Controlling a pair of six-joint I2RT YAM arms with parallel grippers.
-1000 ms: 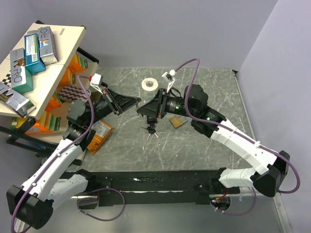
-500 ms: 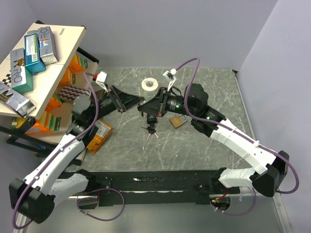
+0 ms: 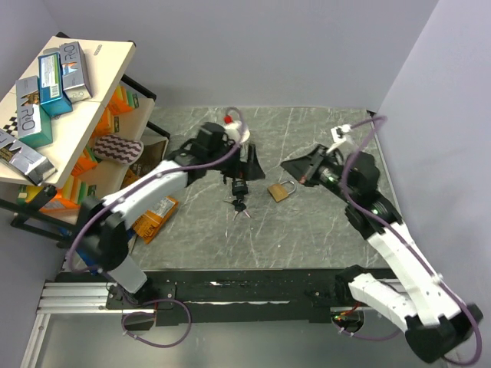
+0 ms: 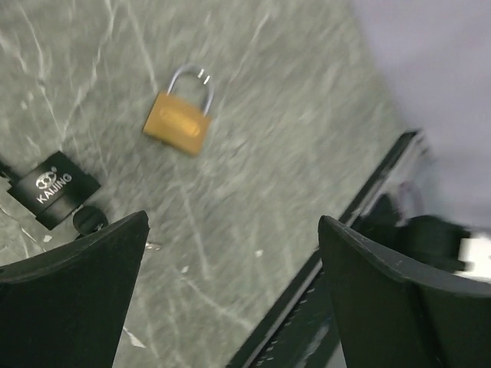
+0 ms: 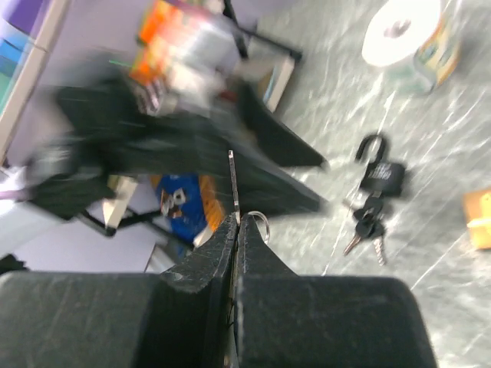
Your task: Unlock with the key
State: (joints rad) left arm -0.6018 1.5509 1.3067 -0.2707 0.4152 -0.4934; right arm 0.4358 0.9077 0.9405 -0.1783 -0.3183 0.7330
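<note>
The key bunch [image 3: 240,205], silver blades with black heads on a ring, lies on the marble table just in front of a black padlock [image 3: 238,186]. In the right wrist view the bunch [image 5: 369,222] lies below that padlock [image 5: 382,175], whose shackle looks open. A brass padlock [image 3: 280,192] lies to their right. My left gripper [image 3: 247,170] hangs open over the black padlock. Its view shows the black padlock [image 4: 54,189], a key head [image 4: 90,221] and the brass padlock [image 4: 179,123] beyond the empty gripper [image 4: 232,222]. My right gripper [image 3: 288,165] is shut on a thin silver key with a small ring [image 5: 233,184].
A tape roll [image 5: 400,31] stands behind the padlocks. At the left, a slanted shelf [image 3: 77,138] carries several boxes. An orange packet [image 3: 157,215] lies at the table's left edge. The black front rail [image 3: 245,285] runs along the near edge.
My left gripper has opened and swung right, over the black padlock. My right gripper has shut and drawn back to the right, away from that padlock.
</note>
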